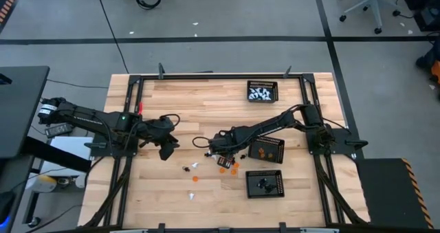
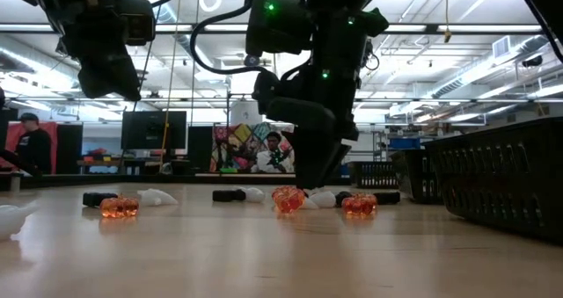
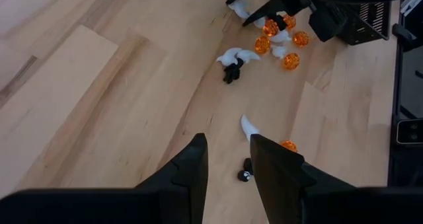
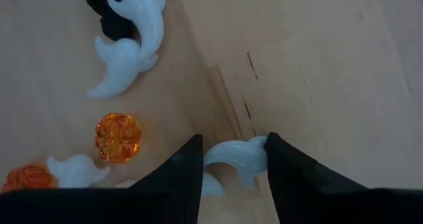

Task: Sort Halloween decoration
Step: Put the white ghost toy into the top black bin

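Looking at your right gripper (image 4: 230, 159) first: it's down at the wood in the middle of the table (image 1: 206, 102), and its two dark fingers (image 4: 175, 178) sit on either side of a little white ghost figure (image 4: 234, 154). You can see the figure filling the gap between the tips, touching both, so call it pinched. From above, that gripper sits right at the top edge of the loose pile.

Just beside it you've got an orange pumpkin (image 4: 117, 137), another white ghost (image 4: 74, 170) next to that, and a second orange one (image 4: 26, 179) at the frame edge. A bit farther off, two white ghosts (image 4: 132, 39) lie curled against a black figure (image 4: 109, 16), all touching.

Your left gripper (image 3: 228, 161) hangs above the table on the left side, jaws partly apart with bare wood showing between them, nothing in them. Near its tips you can spot a white figure (image 3: 249, 126), an orange one (image 3: 288, 145) and a tiny black one (image 3: 244, 176).

Zooming out in the overhead shot, the rest of the decorations are scattered below the right gripper, a loose cluster of orange bits (image 1: 229, 167) with strays trailing toward the front edge.

Three black mesh trays sit on the right half: the far one (image 1: 262, 91) holds white figures, the middle one (image 1: 269, 150) orange, the near one (image 1: 265, 183) a black piece.

From table level you can see people in the room behind.
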You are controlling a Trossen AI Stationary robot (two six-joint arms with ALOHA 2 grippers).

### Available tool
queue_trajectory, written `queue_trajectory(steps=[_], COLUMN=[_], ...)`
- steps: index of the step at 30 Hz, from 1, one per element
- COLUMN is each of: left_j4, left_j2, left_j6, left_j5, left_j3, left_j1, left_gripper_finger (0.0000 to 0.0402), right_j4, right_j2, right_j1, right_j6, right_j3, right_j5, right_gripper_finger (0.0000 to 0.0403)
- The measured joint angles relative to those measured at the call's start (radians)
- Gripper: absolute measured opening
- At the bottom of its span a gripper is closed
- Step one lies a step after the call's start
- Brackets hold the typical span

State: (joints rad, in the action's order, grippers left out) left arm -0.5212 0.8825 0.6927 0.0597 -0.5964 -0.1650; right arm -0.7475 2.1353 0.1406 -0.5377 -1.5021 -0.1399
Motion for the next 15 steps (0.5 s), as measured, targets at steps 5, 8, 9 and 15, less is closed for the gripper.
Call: queue_trajectory(steps=[5,8,9,15], left_j4=[0.0,0.0,0.0,0.0], left_j2=[0.0,0.0,0.0,0.0], left_j6=[0.003,0.003,0.002,-0.008], left_j5=[0.0,0.0,0.0,0.0], left_j3=[0.0,0.0,0.0,0.0], left_j1=[0.0,0.0,0.0,0.0], left_gripper_finger=[0.0123,0.0123,0.0123,0.0123], right_j4=[0.0,0.0,0.002,-0.001], right_j2=[0.0,-0.005,-0.01,-0.033], right_j1=[0.0,-0.001,-0.003,-0.024], right_j6=[0.018,0.028,0.033,0.072], right_j3=[0.0,0.002,0.002,0.006], right_j5=[0.004,0.004,0.006,0.047], right_gripper_finger=[0.0143,0.0143,0.0143,0.0138])
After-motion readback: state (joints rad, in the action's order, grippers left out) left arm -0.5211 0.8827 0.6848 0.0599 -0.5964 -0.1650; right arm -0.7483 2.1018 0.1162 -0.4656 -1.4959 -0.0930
